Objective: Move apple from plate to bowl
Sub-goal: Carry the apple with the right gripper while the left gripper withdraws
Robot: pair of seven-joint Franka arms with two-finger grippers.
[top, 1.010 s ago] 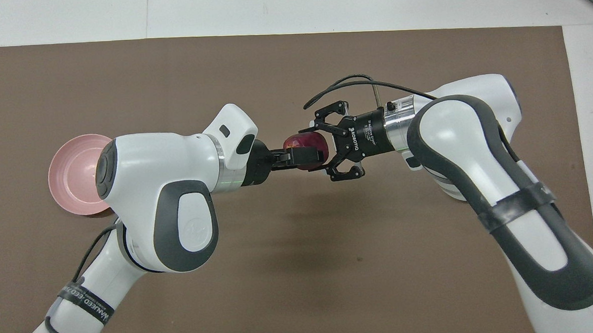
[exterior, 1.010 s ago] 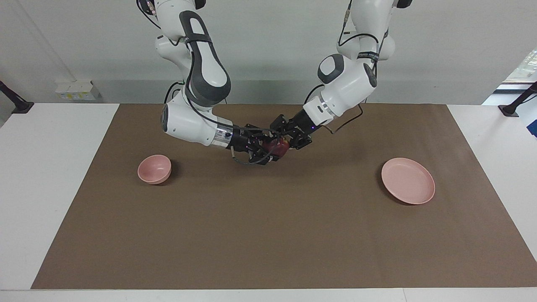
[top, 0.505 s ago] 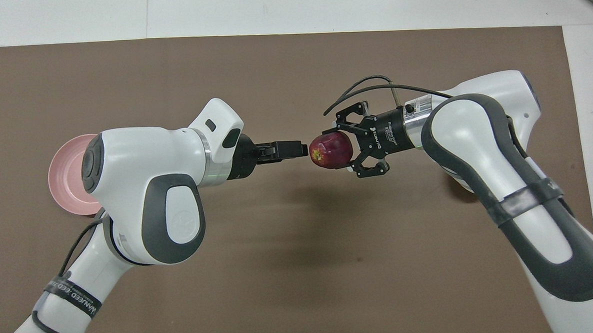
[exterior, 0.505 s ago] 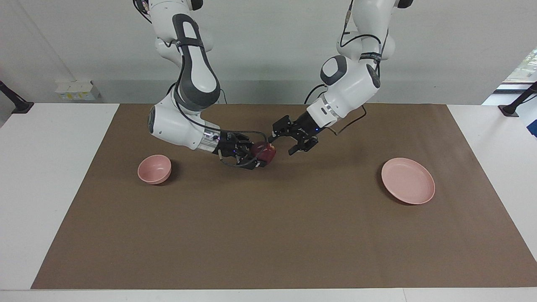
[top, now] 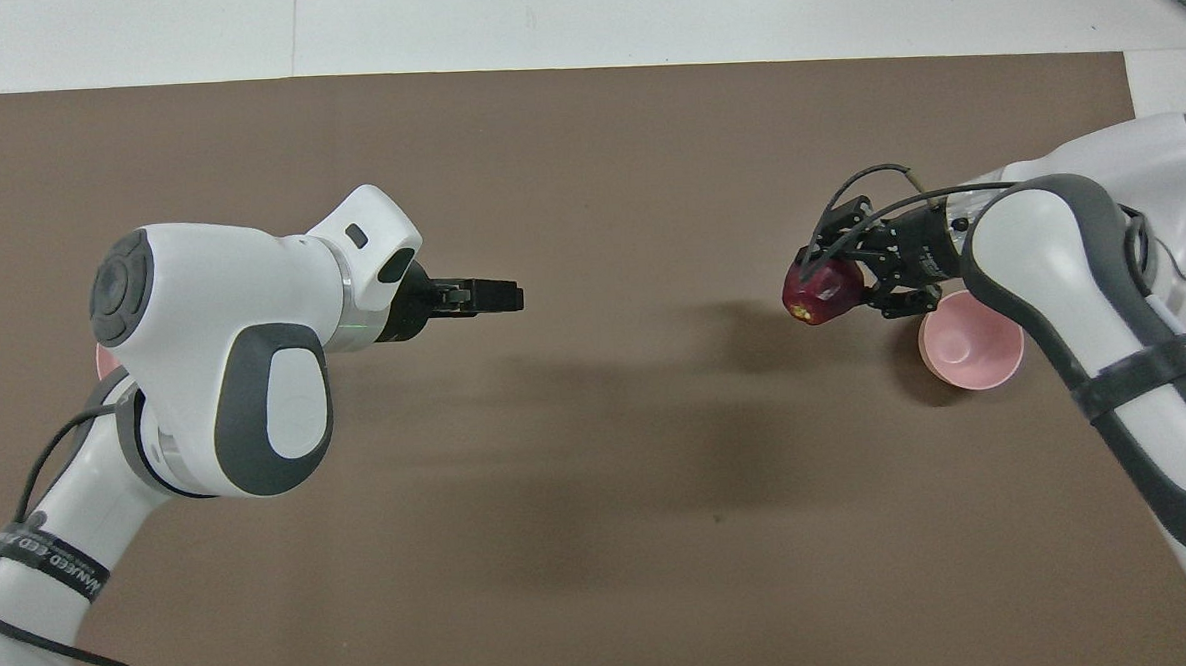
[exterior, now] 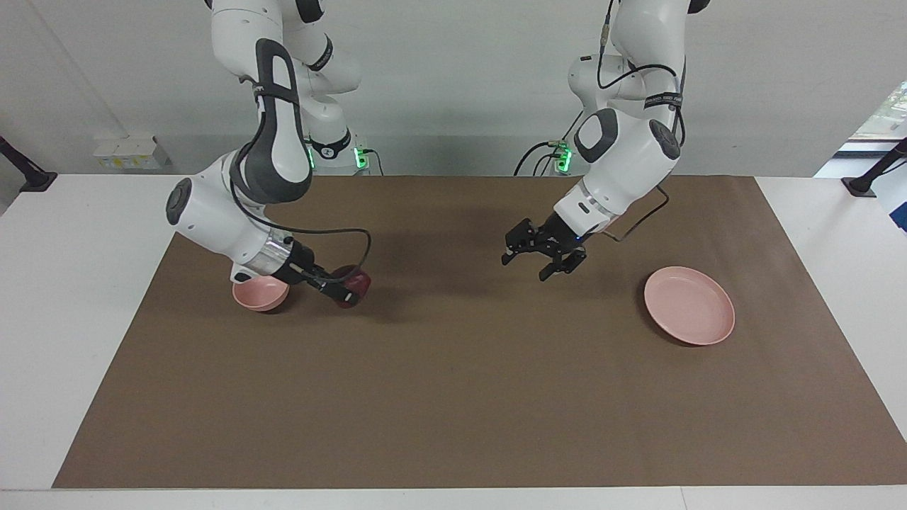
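— While the right hand (exterior: 348,289) holds the apple (exterior: 353,286) pinched between its fingers, where does the fruit sit relative to the bowl (exterior: 261,293)?

— Beside it, not over it. In the facing view the apple hangs low above the brown mat (exterior: 468,382), just off the bowl's rim on the side toward the middle of the bench (exterior: 85,297). The overhead view agrees: the apple (top: 821,291) shows clear of the bowl (top: 970,340), with the right hand (top: 836,282) reaching out from above the bowl toward the centre.

— So which way does the next move need to go?

— My judgement: back toward the right arm's end of the bench, until the apple is over the bowl's opening, then release. The bowl is small and deep, so a drop from off-centre could strike the rim and send the apple rolling.

— And the left hand (exterior: 542,251)?

— Its fingers are spread wide and hold nothing. It hangs over bare mat between the middle of the bench and the plate (exterior: 689,305), well apart from the apple; in the overhead view the left hand (top: 496,296) points toward the centre. It is moving back toward its own end of the bench.

— Anything on the plate?

— No. It lies bare toward the left arm's end, so only the delivery into the bowl remains, and the right arm is the nearer one for that.
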